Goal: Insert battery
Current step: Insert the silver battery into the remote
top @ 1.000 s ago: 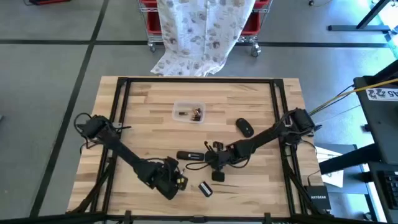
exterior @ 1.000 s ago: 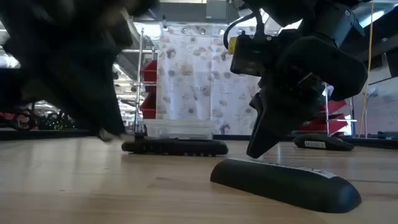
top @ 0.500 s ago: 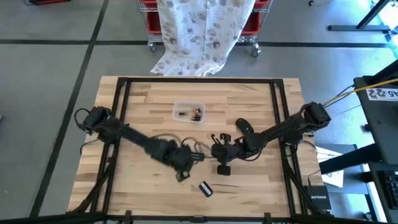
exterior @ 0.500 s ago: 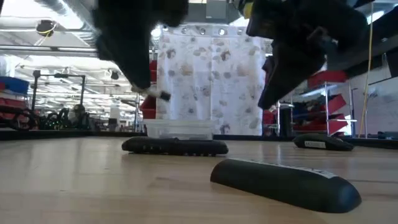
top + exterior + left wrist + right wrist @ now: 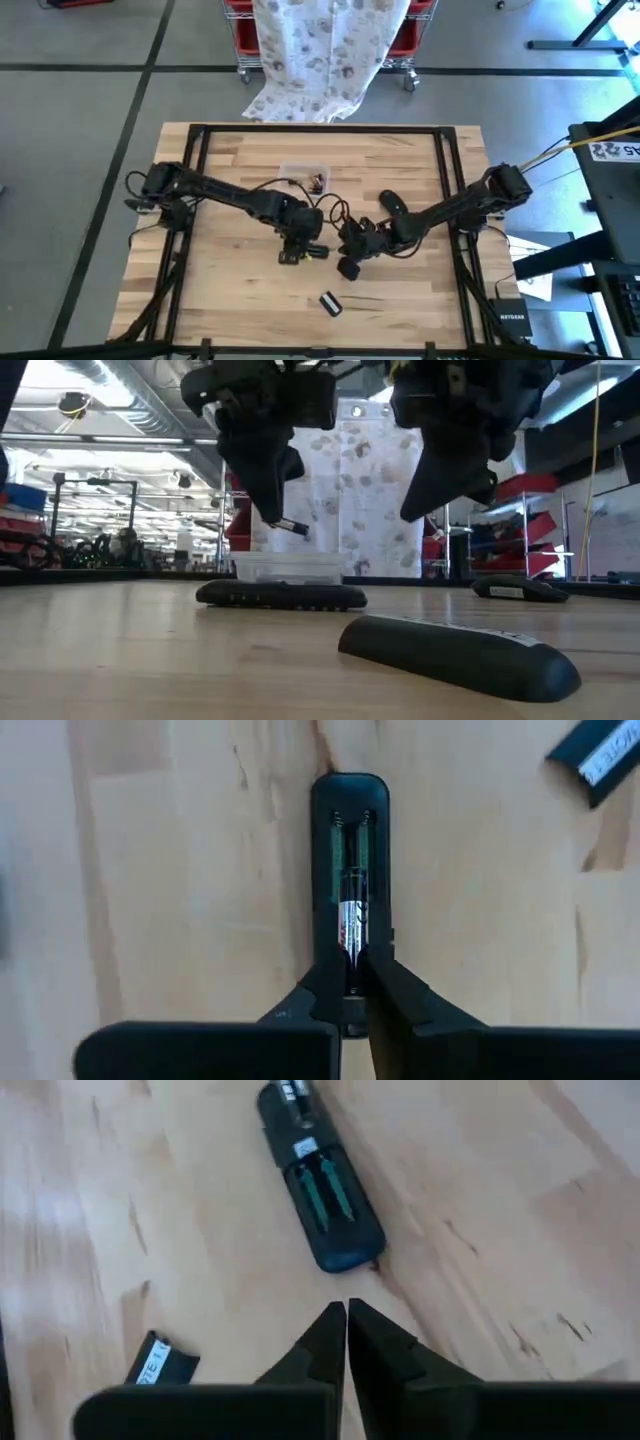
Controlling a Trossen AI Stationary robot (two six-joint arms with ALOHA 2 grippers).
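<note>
The left gripper point(image 5: 300, 243) hangs over the middle of the table point(image 5: 230, 160), right above the remote control point(image 5: 350, 870), which lies face down with its battery bay uncovered. In the left wrist view its jaws are clamped on a battery point(image 5: 351, 928), a slim dark cell with a light band, held lengthwise over the open bay, where two green strips show at the far end. In the low view the battery point(image 5: 291, 526) sits tilted at the tip of the left gripper point(image 5: 272, 510), clear of the remote control point(image 5: 281, 596) beneath it; whether it already touches the bay from above is hard to judge in the wrist view.

The right gripper point(image 5: 352, 252) waits just beside the remote control on its right side, also above the table. In the right wrist view its jaws are pressed together with nothing between them, the tips point(image 5: 346, 1320) pointing at the rounded end of the remote control point(image 5: 318, 1190).

The battery cover point(image 5: 329, 303), a small dark piece with a pale label, lies on the table nearer the front edge, apart from the remote control. A computer mouse point(image 5: 393, 205) rests to the right, and a small clear tray point(image 5: 304, 176) holding a few bits stands behind. A patterned cloth point(image 5: 325, 50) hangs beyond the table's far edge.
</note>
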